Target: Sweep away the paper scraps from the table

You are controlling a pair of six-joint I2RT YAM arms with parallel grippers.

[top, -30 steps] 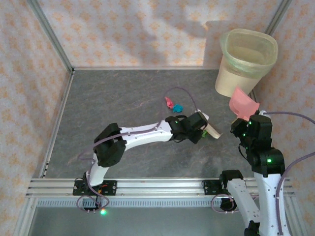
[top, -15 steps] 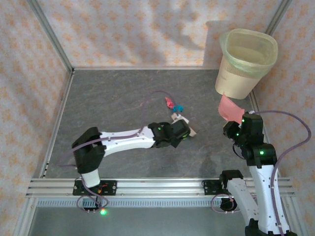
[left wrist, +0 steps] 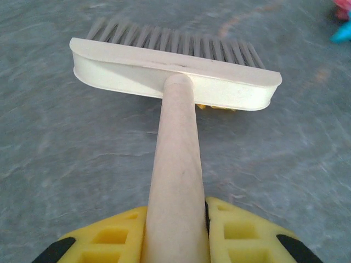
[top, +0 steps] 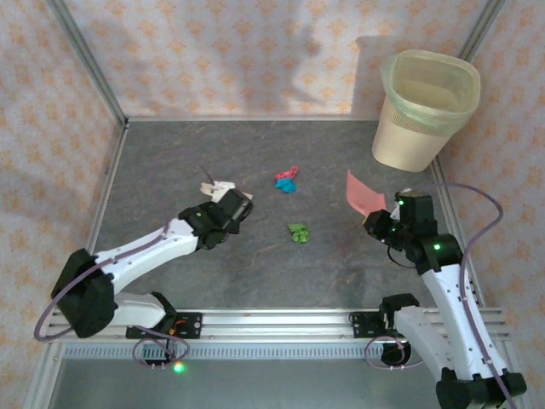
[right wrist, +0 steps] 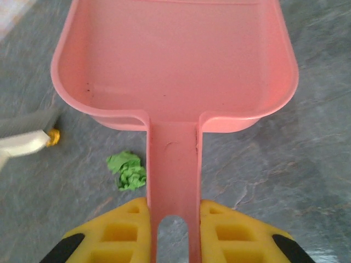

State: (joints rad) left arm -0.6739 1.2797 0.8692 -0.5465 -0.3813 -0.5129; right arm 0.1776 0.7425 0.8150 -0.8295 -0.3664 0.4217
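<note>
**Top external view.** Three paper scraps (top: 287, 181) are seen mid-worktop (top: 170, 162): a pink wad and a blue wad touching each other, and a green wad (top: 298, 232) nearer the arms, well apart from that pair. The left end effector (top: 223, 213) is clamped on the brush (top: 217, 187), which lies to the left of all three. The right end effector (top: 381, 223) is clamped on the pink dustpan (top: 364, 194), which is tilted with its mouth towards the scraps. A bin (top: 424, 109) stands in the far right corner.

**Left wrist view.** The jaws are shut on the brush handle (left wrist: 178, 181). The handle's long axis runs straight out from the wrist, with the brush head (left wrist: 175, 76) set crosswise and its bristles towards the stone surface. A small orange scrap (left wrist: 214, 107) is glimpsed just beneath the head.

**Right wrist view.** The dustpan handle is gripped between the yellow fingers (right wrist: 236, 230), and the pan mouth points away from the wrist. The green wad lies below the pan, left of the handle.

The wads are judged very light, soft and crumpled, and likely to roll or skitter. No hold is needed; they are better pushed by the bristles from the side facing away from the pan. Being roughly round, they show no clear long axis or heading.
</note>
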